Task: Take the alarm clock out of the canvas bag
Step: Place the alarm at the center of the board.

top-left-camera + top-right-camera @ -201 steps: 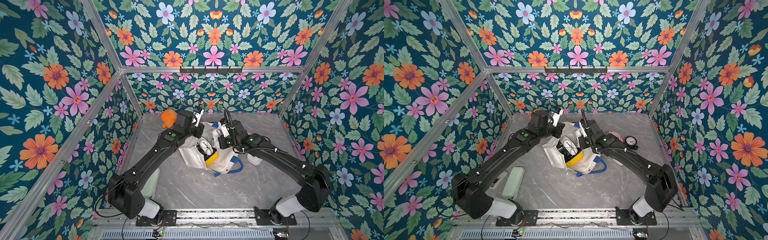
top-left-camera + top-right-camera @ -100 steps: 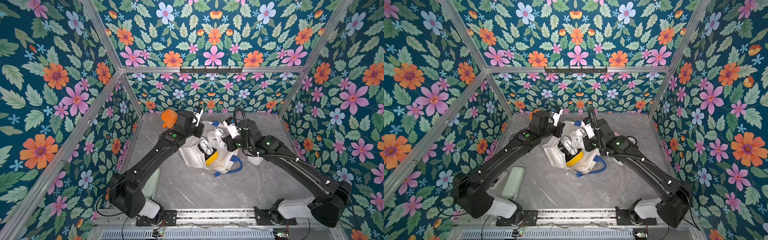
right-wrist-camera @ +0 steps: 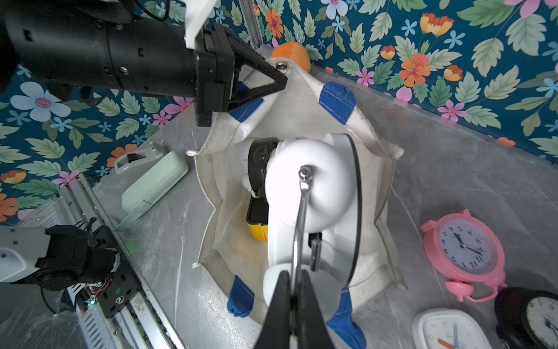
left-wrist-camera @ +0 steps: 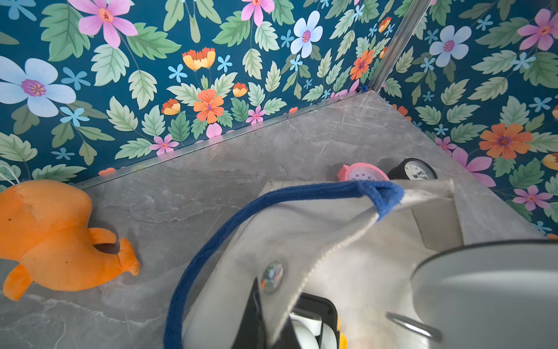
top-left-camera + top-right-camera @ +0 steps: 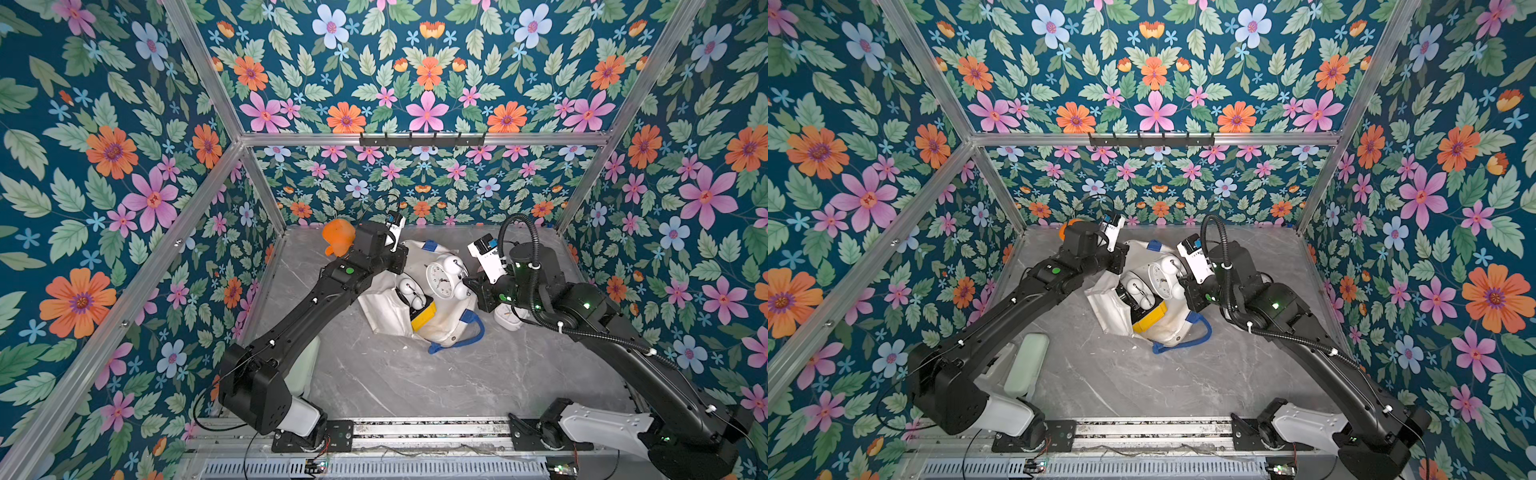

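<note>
We read black hour numerals ringing the dial of the pink clock, 12, 11 and 6 among them. The white square clock shows orange 10 and 11. The black clock's figures stay illegible.

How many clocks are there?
5: white bell clock in the right claw over the canvas bag; another white bell clock in the bag; pink clock, black clock, square white clock on the table beside it. More may hide inside.

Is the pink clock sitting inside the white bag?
No, the right wrist view shows the pink clock lying on the grey table, outside the canvas bag.
</note>
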Controlling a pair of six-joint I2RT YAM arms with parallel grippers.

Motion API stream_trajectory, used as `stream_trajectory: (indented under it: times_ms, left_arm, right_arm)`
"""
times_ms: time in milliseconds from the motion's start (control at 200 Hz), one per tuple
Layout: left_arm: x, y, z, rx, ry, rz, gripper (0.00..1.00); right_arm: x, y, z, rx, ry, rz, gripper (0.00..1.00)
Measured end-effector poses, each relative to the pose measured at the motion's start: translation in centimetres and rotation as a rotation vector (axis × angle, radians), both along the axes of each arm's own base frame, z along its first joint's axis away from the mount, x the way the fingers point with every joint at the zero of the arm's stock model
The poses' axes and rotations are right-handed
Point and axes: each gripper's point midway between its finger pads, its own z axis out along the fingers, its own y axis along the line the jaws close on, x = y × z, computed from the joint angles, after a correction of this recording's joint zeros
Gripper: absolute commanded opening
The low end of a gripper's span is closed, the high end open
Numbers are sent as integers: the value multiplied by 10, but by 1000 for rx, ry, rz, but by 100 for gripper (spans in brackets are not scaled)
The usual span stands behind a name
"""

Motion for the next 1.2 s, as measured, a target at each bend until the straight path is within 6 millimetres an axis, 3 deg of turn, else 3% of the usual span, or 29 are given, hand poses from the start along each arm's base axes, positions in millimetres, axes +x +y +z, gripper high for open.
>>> stream_trajectory:
  times_ms: [300, 600, 810, 1195]
  left_arm:
    - [4, 14, 6, 3, -17, 86, 0]
    - [0, 38, 12, 27, -40, 171, 0]
    - [-1, 54, 12, 51, -38, 215, 0]
    - [-2, 66, 17, 68, -52, 237, 0]
  right_arm:
    - [1, -44, 19, 90, 42, -99, 0]
    - [5, -86, 26, 162, 111, -236, 0]
    - [13, -111, 14, 206, 180, -327, 0]
    - [26, -105, -33, 204, 327, -332, 0]
